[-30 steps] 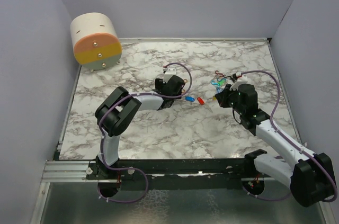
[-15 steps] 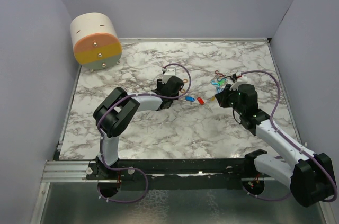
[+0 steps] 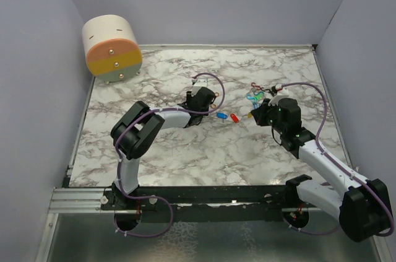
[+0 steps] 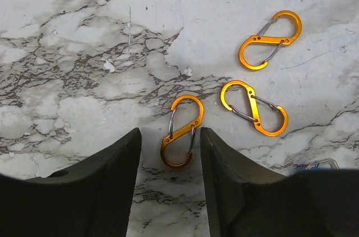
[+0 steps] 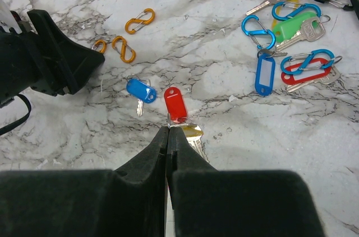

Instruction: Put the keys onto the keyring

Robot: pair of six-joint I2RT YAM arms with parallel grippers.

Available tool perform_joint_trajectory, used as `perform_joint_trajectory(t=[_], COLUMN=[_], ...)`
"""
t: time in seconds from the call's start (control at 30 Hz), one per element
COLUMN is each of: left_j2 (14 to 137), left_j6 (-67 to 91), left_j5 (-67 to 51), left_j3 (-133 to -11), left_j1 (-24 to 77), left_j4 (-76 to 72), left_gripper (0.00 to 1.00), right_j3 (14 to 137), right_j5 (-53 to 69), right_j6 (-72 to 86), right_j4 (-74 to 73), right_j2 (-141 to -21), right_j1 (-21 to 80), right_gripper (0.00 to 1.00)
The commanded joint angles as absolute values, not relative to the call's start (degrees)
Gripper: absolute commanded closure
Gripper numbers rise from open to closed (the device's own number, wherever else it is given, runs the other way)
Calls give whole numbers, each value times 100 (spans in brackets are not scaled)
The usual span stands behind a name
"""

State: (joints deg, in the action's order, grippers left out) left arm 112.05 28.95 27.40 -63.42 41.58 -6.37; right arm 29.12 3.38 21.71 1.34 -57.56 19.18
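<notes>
Left jaws have narrowed astride an orange clip (image 4: 181,131), still apart, not clamped; right jaws together on the yellow key's ring; no key hung yet

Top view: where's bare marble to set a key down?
Free: the table's near strip, this side of the red key; left side below the round box. Crowded: orange clips at left pincer, clip-and-key pile by right pincer.

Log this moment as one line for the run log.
left gripper: open, straddling orange clip | right gripper: shut, tips holding yellow-tagged key | stage: that clip carries no key yet
</notes>
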Motion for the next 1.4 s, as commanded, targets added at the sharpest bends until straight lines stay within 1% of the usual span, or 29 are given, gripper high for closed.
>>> perform_joint_trajectory(t=[0.0,0.03,0.17,0.3,0.37,0.47,0.5,0.67,0.87,1.2,1.37], left_j2=[11527,11531,11499,11488,11504,11517,11510,11395,11004,10150,9963], left_j6=[2815,2805,2806,2803,2801,2785,2778,2767,2723,2502,2508], left_j5=[2373,2355,2355,2315,2284,2223,2205,2188,2047,1751,1577], left_j3=[-6338,-6340,-6289,-6239,-6232,-6218,-6212,-6156,-6000,-5944,-6063], left_j1=[4135,4131,4131,4131,4131,4131,4131,4131,4159,4777,5081], left_j4=[-155,-153,-149,-157,-160,-194,-207,-248,-360,-487,-486], left_gripper=[55,57,59,67,76,96,100,100,100,100,100], right_j3=[2878,2884,2881,2877,2874,2874,2874,2874,2889,3040,3107], right_j5=[440,441,439,439,439,459,476,670,1218,1143,943], right_j6=[2093,2093,2094,2099,2095,2084,2070,1953,1727,1395,1256], right_j4=[344,343,344,342,343,340,335,360,521,574,560], right_j2=[-5701,-5697,-5699,-5692,-5685,-5687,-5694,-5719,-5966,-6372,-6554], right_j1=[1951,1951,1951,1951,1951,1951,1951,1951,2051,2596,2865], right_gripper=[99,99,99,99,99,99,99,99,99,99,99])
